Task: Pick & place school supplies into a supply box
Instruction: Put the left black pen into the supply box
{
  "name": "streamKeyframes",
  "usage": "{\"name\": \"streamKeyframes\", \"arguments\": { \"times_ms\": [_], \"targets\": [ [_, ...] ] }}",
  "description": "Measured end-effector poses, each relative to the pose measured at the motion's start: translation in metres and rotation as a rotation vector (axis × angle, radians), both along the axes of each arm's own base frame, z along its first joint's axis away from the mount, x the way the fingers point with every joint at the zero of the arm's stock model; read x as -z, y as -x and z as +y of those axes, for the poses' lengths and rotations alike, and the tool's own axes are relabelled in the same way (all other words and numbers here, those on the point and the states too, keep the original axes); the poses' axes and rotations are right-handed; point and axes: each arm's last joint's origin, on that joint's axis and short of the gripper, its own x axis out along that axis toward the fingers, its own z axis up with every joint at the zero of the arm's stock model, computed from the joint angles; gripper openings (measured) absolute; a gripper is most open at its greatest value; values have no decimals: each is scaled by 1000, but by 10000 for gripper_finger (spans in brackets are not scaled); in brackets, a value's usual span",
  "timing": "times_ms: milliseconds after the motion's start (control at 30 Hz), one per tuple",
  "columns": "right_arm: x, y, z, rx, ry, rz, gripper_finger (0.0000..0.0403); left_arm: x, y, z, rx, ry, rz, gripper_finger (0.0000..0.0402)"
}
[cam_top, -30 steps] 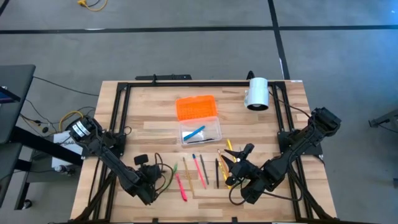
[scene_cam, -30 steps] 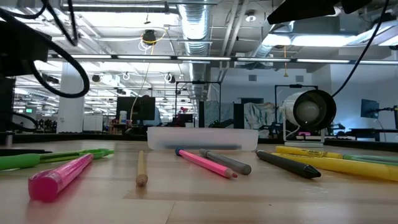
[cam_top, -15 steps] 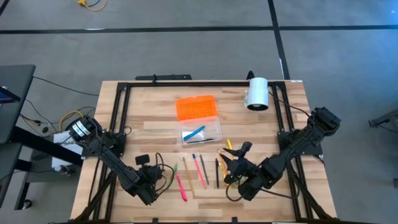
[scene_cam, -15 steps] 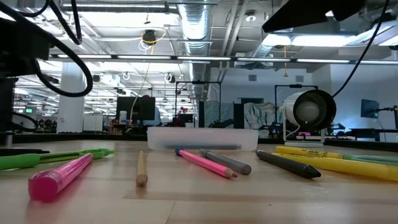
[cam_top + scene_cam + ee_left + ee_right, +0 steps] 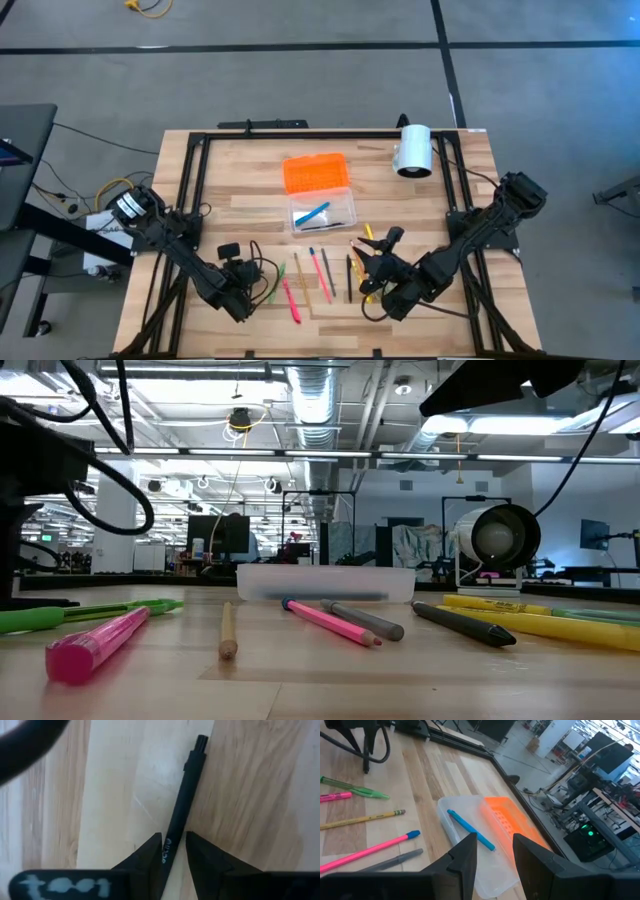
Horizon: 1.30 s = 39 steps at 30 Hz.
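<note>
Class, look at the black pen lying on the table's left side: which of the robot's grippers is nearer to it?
Left. The left gripper is right over the black pen, a finger on each side of its barrel. The right gripper hangs across the table, beyond the other pens.

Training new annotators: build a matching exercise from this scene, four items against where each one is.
Items:
1. blue pen
2. black pen
3. orange lid
4. white cylinder

Places:
A. between the left gripper's fingers
B. near the table's far right corner
C. inside the clear box
D. beside the clear box, on its far side

Pairs: 1-C, 2-A, 3-D, 4-B
</note>
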Motion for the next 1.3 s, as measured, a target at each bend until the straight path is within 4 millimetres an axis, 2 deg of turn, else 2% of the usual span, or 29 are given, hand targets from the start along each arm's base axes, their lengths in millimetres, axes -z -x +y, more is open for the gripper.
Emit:
{"name": "streamKeyframes", "arguments": {
  "times_ms": [133,267,600,833,1133,1300],
  "targets": [
    [0,0,0,0,0,0,121,7,1,5,-5,25,9,95],
    [0,0,0,0,0,0,121,7,1,6,6,40,19,89],
    [0,0,0,0,1,0,121,4,0,5,25,105,24,12],
    [0,0,0,0,1,1,121,5,1,5,12,87,15,37],
    [0,0,0,0,1,1,121,4,1,6,1,78,18,18],
    [0,0,0,0,3,3,121,4,1,6,2,79,15,45]
  ]
}}
